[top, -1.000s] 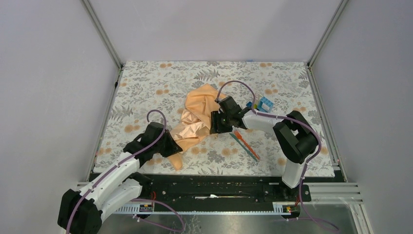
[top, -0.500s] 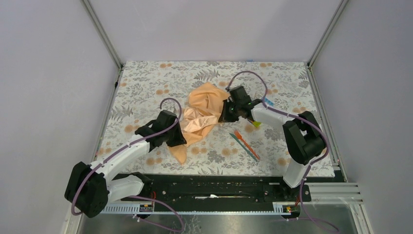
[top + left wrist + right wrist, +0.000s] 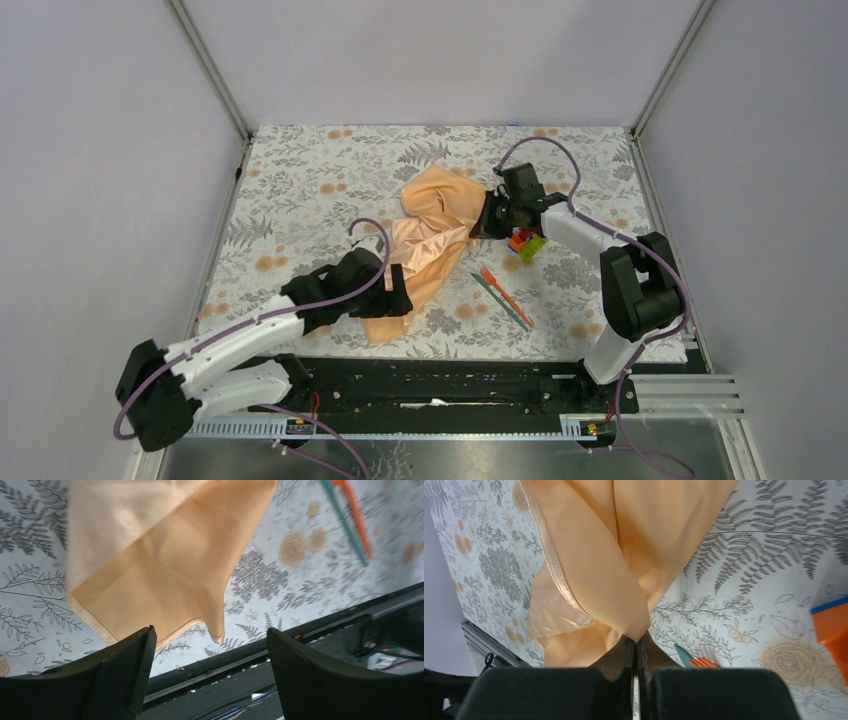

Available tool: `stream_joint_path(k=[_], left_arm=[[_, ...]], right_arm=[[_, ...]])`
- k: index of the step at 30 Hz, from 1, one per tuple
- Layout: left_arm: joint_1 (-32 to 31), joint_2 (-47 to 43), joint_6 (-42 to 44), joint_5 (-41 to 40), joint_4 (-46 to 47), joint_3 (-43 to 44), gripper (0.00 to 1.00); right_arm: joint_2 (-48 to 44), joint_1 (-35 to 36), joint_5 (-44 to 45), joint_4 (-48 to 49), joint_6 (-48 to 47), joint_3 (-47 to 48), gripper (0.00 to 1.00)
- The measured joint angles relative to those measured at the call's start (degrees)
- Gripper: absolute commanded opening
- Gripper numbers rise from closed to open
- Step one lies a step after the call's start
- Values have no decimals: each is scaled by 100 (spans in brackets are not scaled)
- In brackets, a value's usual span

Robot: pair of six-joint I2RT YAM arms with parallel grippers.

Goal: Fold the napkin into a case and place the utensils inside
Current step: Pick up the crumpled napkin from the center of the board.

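Top view: napkin [image 3: 430, 235] crumpled mid-mat [image 3: 300, 180], not yet flat; utensils [image 3: 503, 296] just right of it; blocks [image 3: 527, 243] beyond.
Left wrist: left gripper [image 3: 210, 645] jaws wide apart; napkin's near corner loose between them.
Right wrist: right gripper [image 3: 636, 650] jaws pinched together on a far fold.
Step judged: spreading before folding; next, close on near corner, draw cloth taut.

Rumpled peach-orange napkin [image 3: 430, 232].
One fold pinched in the right gripper [image 3: 636, 647], a hemmed corner before the left gripper [image 3: 210, 652]; orange and teal utensils [image 3: 503, 297] lie together on the near side of the right gripper.
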Motion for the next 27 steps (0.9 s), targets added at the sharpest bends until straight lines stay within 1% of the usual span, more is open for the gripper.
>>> stream_joint_path(k=[2, 4, 7, 9, 11, 14, 19, 25, 27], left_arm=[[170, -586, -122, 52, 20, -151, 84], [363, -839, -197, 116, 44, -247, 79], [800, -1064, -317, 186, 57, -479, 74], [1021, -1091, -332, 197, 57, -621, 74], [1117, -1019, -313, 208, 39, -695, 76], [1128, -715, -267, 216, 42, -697, 76], [1128, -101, -240, 111, 66, -706, 71], [1130, -2, -166, -407, 205, -852, 69], [1134, 103, -151, -446, 369, -868, 64]], right_arm=[[-26, -118, -22, -44, -31, 0, 0], [-55, -225, -61, -76, -61, 2, 0], [-57, -319, -179, -81, -92, 7, 0], [-57, -343, -264, -101, -98, 7, 0], [-57, -345, -330, -114, -111, 7, 0], [-57, -345, -433, -116, -140, 7, 0], [-68, -345, -474, -114, -168, 7, 0], [-103, -345, -520, -107, -225, 7, 0], [-103, -345, -573, -107, -229, 7, 0]])
